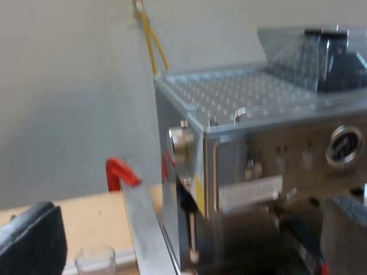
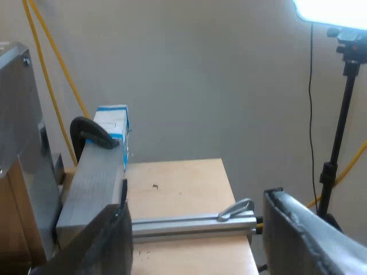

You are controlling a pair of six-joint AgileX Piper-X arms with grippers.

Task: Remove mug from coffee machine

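A steel coffee machine (image 1: 258,143), bean hopper (image 1: 321,57) on top, stands on a wooden counter (image 1: 86,217) before the left tool (image 1: 195,212), which is spread wide and empty. The right tool (image 2: 198,203), equally wide and empty, faces open counter running to its edge, crossed by a metal rail (image 2: 189,223). A small glass (image 1: 94,260) sits near the left tool. Where the mug stands cannot be told.

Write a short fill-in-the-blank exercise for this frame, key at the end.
1. The bean hopper sits on the espresso machine's ___.
2. The clamp beyond the measuring glass is coloured ___.
3. The left gripper, facing the espresso machine, has its fingers ___.
4. The right gripper, open over the wooden table, grips ___.
Missing words: top; red; open; nothing.
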